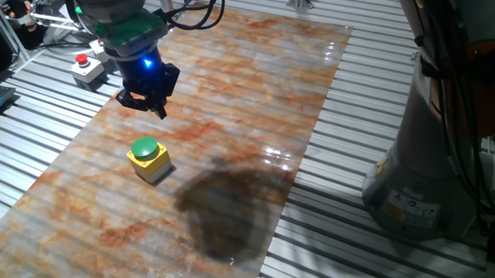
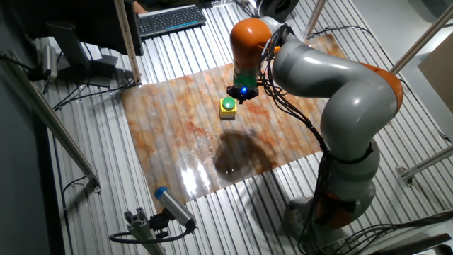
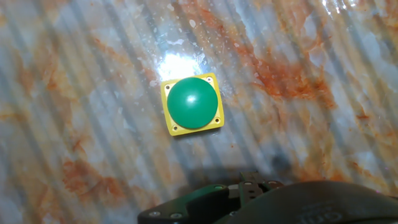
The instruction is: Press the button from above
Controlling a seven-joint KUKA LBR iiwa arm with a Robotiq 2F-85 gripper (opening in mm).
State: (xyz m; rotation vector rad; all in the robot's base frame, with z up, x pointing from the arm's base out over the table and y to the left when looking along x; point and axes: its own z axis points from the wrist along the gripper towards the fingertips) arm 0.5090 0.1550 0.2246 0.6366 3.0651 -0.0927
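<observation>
One button [image 1: 145,148], a green dome on a yellow square box, is recorded standing on the marbled sheet of the bench [image 1: 254,89]; in the hand view it is seen near centre, slightly toward 12 o'clock, with four small screws counted at the box corners. One gripper [image 1: 145,100] is held in the air above the sheet, at about 12 o'clock from the button in one fixed view and clear of it; its fingers are together. One grey box with a red button [image 1: 86,67] is listed off the sheet at about 11 o'clock, and one keyboard [image 2: 171,19] is noted in the other fixed view.
</observation>
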